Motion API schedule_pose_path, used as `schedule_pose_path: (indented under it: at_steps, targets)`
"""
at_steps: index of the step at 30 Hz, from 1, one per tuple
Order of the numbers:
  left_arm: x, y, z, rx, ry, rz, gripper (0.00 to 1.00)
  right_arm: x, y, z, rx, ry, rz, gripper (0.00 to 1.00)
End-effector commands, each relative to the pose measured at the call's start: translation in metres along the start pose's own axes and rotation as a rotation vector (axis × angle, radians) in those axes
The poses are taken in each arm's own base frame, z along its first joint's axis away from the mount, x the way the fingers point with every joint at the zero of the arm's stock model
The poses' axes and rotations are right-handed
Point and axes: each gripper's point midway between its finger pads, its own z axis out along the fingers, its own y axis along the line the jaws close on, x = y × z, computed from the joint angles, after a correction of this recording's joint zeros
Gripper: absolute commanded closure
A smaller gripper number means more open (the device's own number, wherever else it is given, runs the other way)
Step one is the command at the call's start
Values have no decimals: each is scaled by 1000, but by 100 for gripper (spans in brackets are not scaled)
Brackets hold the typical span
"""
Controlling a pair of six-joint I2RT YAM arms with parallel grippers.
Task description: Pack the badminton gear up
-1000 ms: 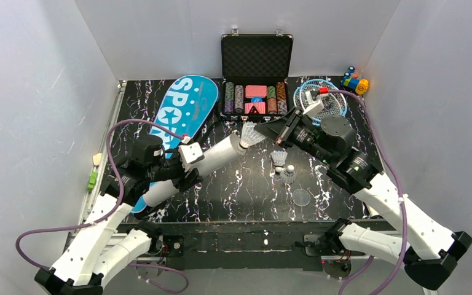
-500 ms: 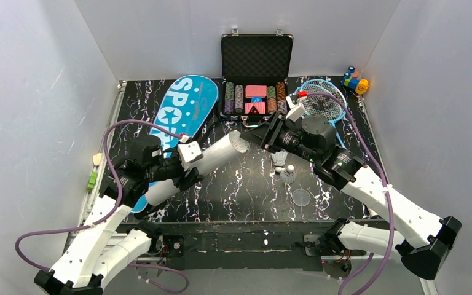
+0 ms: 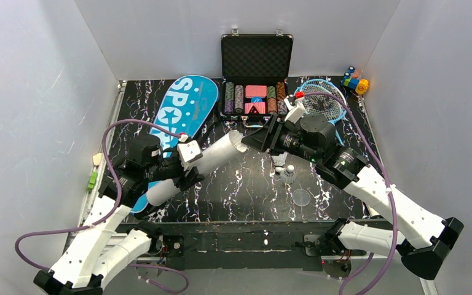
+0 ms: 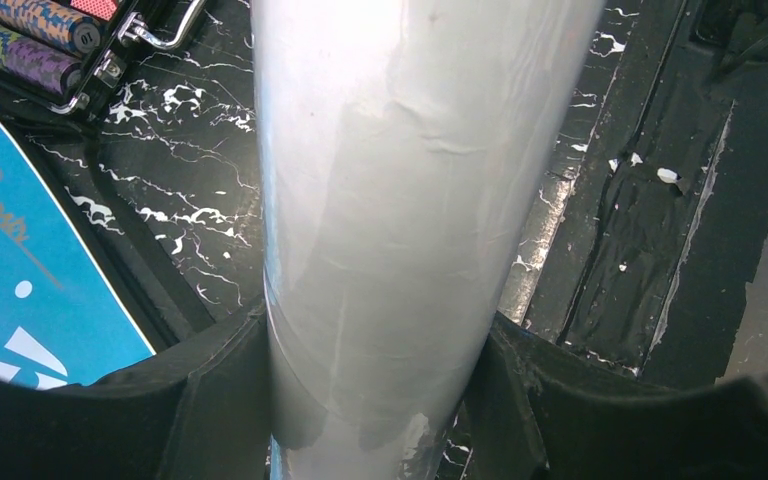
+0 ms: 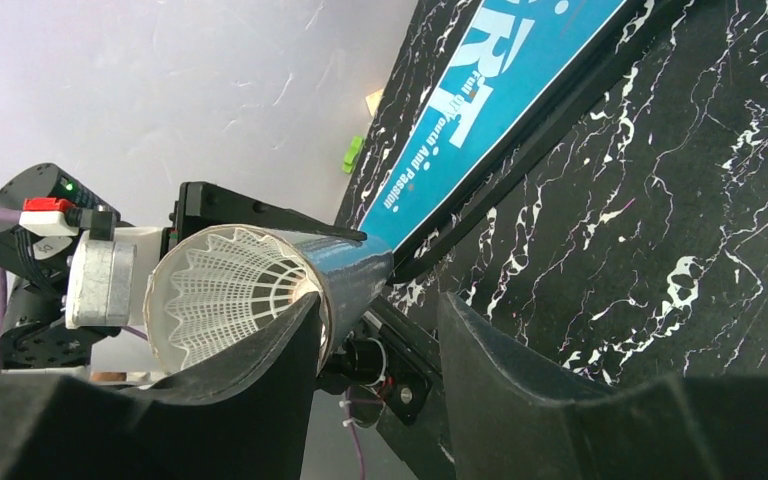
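- The blue bag (image 3: 183, 107) is lying flat on the left part of the table (image 3: 246, 187). Its wide end is pointing to the back wall and its narrow end is passing under the left arm.
- The left gripper (image 3: 186, 163) is clamping the white tube (image 3: 218, 153) around its middle. In the left wrist view its fingers (image 4: 210, 400) are pressing on both sides of the tube wall.
- The tube is hanging tilted above the table, and its open mouth is pointing up and to the right, toward the right gripper (image 3: 253, 139).
- One shuttlecock (image 5: 222, 290) is sitting inside the tube mouth, and its white skirt is filling the opening.
- The right gripper is hovering just at the tube mouth with its jaws apart, gripping nothing. The tube rim is lying just beside one finger (image 5: 260, 370); I cannot tell if they are touching.
- Two loose shuttlecocks (image 3: 279, 158) are resting on the table under the right gripper, near a small clear disc (image 3: 301, 197).
- The black case (image 3: 257, 67) is standing open at the back middle.
- The rackets (image 3: 322, 101) are lying at the back right, partly hidden by the right arm, with the toy blocks (image 3: 354, 81) in the corner beyond them.
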Motion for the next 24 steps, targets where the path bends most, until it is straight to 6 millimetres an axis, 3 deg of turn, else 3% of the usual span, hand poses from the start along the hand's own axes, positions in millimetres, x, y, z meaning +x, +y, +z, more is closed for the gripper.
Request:
schedule_pose_path:
  at_steps: [1, 11, 16, 19, 24]
  targets:
    - [-31, 1, -10, -7, -88, 44, 74, -2, 15, -1, -40, 23, -31, 47]
    - [-36, -6, -15, 21, -118, 76, 73, 18, 27, 18, -65, 122, -53, 47]
    - [-34, -8, -15, 24, -116, 77, 73, 26, 35, 25, -88, 157, -55, 41]
    - [-27, -9, -13, 28, -100, 66, 72, 18, 42, 17, -94, 143, -75, 32]
    - [-8, -9, -8, 19, -50, 42, 72, -22, 46, -22, -38, 32, -129, 20]
